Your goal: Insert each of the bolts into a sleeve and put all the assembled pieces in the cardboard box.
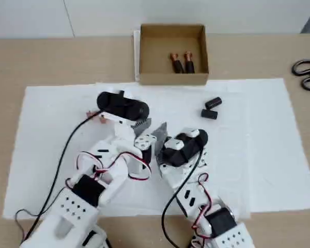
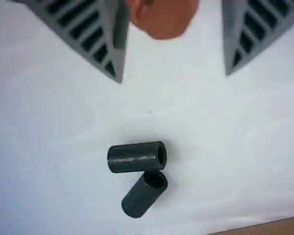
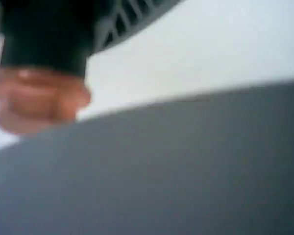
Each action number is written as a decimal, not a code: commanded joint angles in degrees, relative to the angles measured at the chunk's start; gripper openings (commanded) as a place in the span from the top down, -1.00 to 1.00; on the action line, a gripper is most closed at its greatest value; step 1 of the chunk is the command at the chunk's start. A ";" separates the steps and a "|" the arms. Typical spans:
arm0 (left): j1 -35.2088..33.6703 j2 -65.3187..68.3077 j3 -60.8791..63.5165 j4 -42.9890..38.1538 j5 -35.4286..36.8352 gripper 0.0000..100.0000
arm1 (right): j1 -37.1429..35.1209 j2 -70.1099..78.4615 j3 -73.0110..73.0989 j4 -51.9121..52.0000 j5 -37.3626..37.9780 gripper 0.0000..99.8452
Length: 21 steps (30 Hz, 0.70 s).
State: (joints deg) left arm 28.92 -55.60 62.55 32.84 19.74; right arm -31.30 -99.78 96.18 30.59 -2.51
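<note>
I judge the insertion step to be just about done. My right gripper (image 3: pixel 83 93) looks pressed onto a short black cylindrical sleeve (image 3: pixel 41 44), and the head of a copper-coloured metal bolt (image 3: pixel 39 100) pokes out of its end. It sits so close to the lens that the pinch is my reading, not a certainty. My left gripper (image 2: pixel 172 73) has its jaws spread wide. A copper-coloured shape sits between them near the palm, and neither jaw seems to touch it. I take it for that same bolt head.

Next, I think the left gripper should back straight off without nudging the piece. The right arm then has to lift it over the wall of the brown cardboard box (image 1: pixel 170 29), which lies well beyond both grippers, and let go inside.

My count:
- **In the box:** two assembled pieces (image 1: pixel 176 63) (image 1: pixel 188 62) lie side by side.
- **In the right gripper:** one piece.
- **Ahead of the left gripper:** two loose sleeves (image 2: pixel 137 157) (image 2: pixel 144 193) touch at an angle on the white paper sheet (image 1: pixel 268 155).
- **Behind the left gripper:** two copper-coloured ends peek out beside the arm, probably spare bolts.
- **Far out to the right gripper's side:** one pair of black-handled scissors (image 1: pixel 307 72).
</note>
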 commanded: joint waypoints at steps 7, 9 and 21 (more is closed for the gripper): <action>-0.09 -0.70 -1.80 0.09 -0.53 0.74 | 0.04 -1.10 0.44 -0.13 -0.35 0.99; -0.88 -0.79 -2.33 0.62 -0.62 0.74 | 0.13 -1.10 0.44 -0.13 -0.35 0.99; -24.97 -0.79 -16.66 22.77 -4.84 0.73 | 1.10 -0.75 0.44 -0.13 -0.35 0.99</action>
State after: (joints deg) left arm 9.93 -55.60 49.54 51.47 18.95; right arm -31.30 -99.78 96.18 30.59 -2.51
